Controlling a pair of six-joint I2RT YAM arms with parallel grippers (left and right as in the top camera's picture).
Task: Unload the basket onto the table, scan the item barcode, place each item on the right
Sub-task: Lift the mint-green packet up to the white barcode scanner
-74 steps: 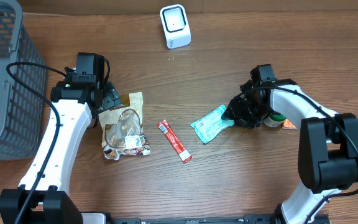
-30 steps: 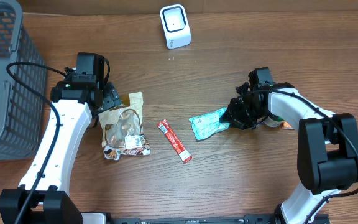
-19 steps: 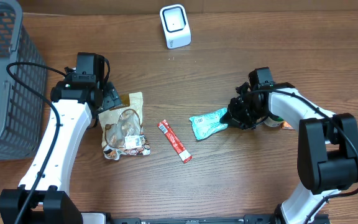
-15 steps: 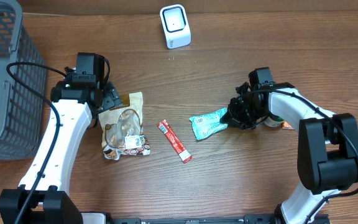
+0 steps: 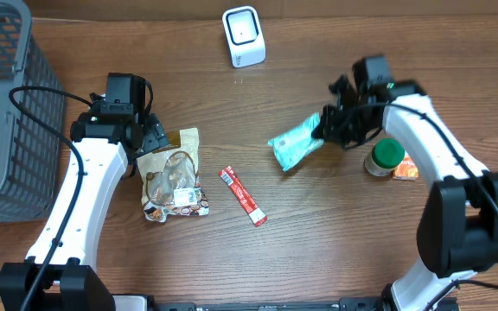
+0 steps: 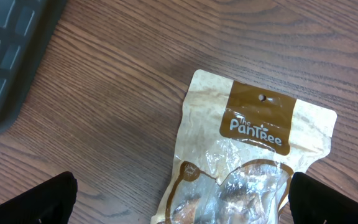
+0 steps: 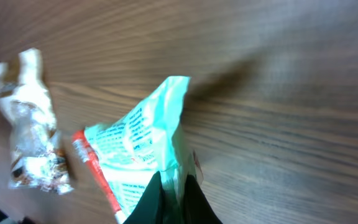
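The left arm leans forward over a snack pouch (image 6: pixel 253 155), its left fingers (image 6: pixel 39 202) spread wide with the pouch lying flat on the counter (image 5: pixel 318 250) beneath them. Farther out, the right arm stretches forward with its wrist turned inward, its right fingers (image 7: pixel 145 208) pinched tight on one end of the teal packet (image 5: pixel 294 145). The packet juts leftward from them above the counter, well short of the white scanner (image 5: pixel 244 36) at the far edge.

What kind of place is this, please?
Probably a mock shop checkout on a wooden table: a white barcode scanner, a grey mesh basket, and packaged snacks such as a teal packet and a brown snack pouch.
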